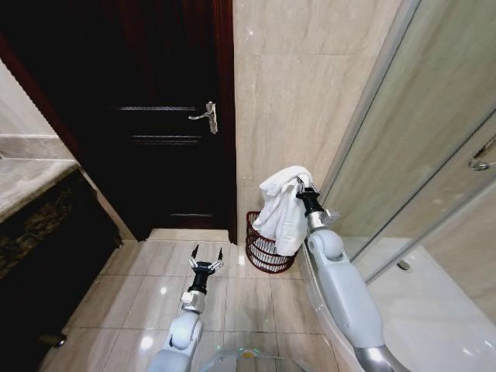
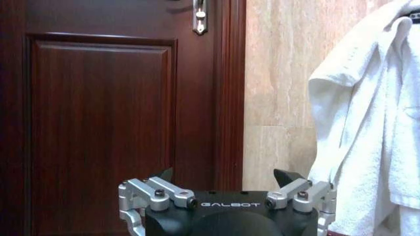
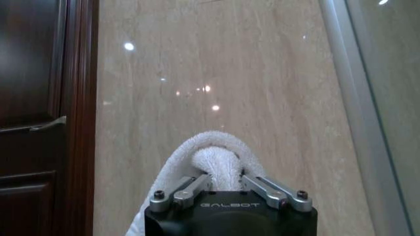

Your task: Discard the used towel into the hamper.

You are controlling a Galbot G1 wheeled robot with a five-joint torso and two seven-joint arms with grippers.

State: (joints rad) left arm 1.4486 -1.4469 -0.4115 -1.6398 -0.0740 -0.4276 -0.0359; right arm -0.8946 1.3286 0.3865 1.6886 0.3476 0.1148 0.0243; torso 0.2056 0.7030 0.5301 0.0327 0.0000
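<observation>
1. While it hangs at centre right of the head view, the white towel droops over the hamper's rim.
2. At lower centre, the hamper stands on the tiled floor against the beige wall, beside the dark door.
3. Right tool is clenched on the towel's top fold.
4. Left tool, released with fingers spread, sits left of the hamper, holding nothing.

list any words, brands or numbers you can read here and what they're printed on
"GALBOT" on the black body of the left hand, which is open beside the dark door.
"GALBOT" on the black body of the right hand, which is shut on the white towel.
No other text can be read on the door, walls, towel or hamper.
</observation>
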